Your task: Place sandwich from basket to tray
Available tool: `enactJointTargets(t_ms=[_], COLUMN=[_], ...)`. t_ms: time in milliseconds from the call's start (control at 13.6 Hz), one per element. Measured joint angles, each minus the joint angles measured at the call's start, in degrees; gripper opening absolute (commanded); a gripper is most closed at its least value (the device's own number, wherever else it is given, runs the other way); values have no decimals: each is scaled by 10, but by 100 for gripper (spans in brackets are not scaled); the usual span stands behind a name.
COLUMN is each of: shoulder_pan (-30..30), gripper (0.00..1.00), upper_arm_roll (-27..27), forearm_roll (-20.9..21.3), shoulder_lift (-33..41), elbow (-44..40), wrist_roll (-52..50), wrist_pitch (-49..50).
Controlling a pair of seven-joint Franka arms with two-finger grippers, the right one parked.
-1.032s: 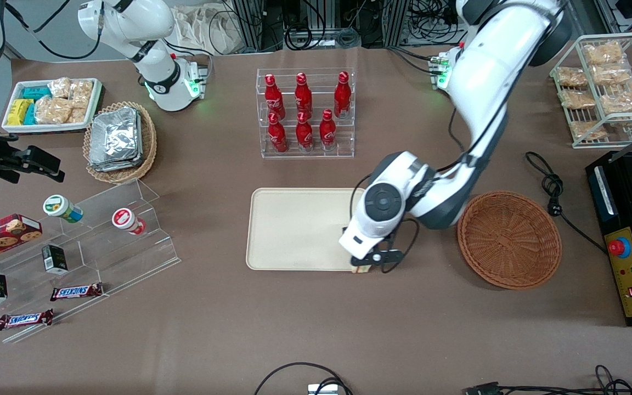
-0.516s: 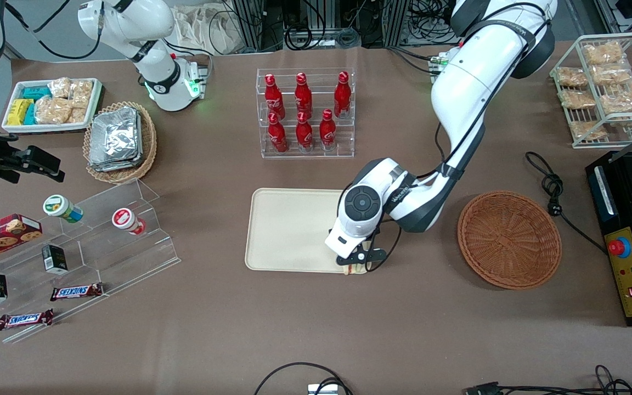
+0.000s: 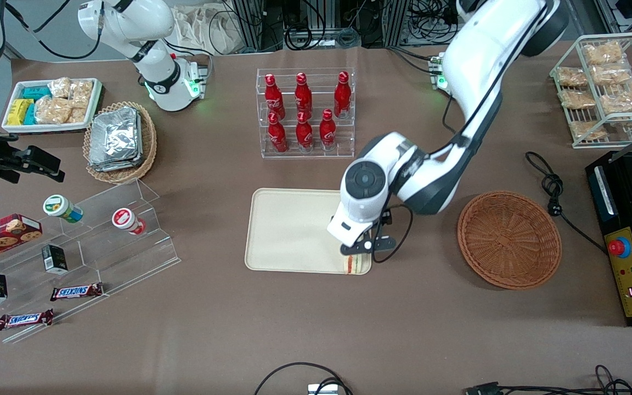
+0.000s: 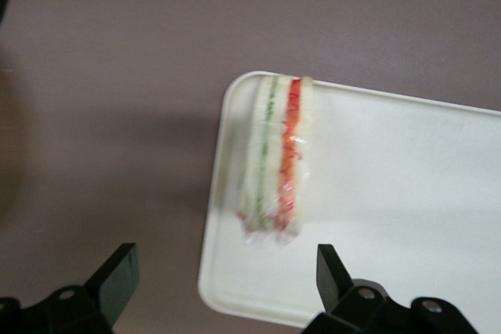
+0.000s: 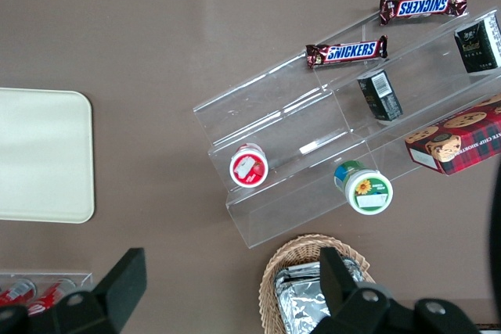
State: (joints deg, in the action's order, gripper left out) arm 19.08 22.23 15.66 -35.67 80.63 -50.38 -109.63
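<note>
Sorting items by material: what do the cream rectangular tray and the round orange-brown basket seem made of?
The cream rectangular tray looks like smooth matte plastic: even surface, moulded rounded rim. The round orange-brown basket looks like woven wicker: visible ribbed strands. The open gripper hovers above the wrapped sandwich.

Left arm bent low over table, gripper [image 4: 223, 291] pointing downward, fingers spread wide, holding nothing

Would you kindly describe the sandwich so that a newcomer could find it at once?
Find the large cream tray mid-table, in front of the rack of red bottles. The sandwich lies on its corner nearest the empty wicker basket, just below the open hand. It alone shows striped red, white and green layers.
</note>
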Motion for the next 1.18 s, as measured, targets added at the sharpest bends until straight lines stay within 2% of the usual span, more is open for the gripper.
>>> enactJointTargets(t_ms=[221,442,663,958,1179], shoulder_pan=[-57,-131,-199,-288,-317], gripper=[100,100,100,100,100], upper_arm_roll=[1,1,-1,-4,-5], forearm_roll=[-4,-59,-74,-77,-76], shoulder_lift=[103,218,303,315,305], elbow=[107,223,284,278,262], wrist_roll=[38,136,230,335,381], wrist_pitch=[0,-11,2,4,4])
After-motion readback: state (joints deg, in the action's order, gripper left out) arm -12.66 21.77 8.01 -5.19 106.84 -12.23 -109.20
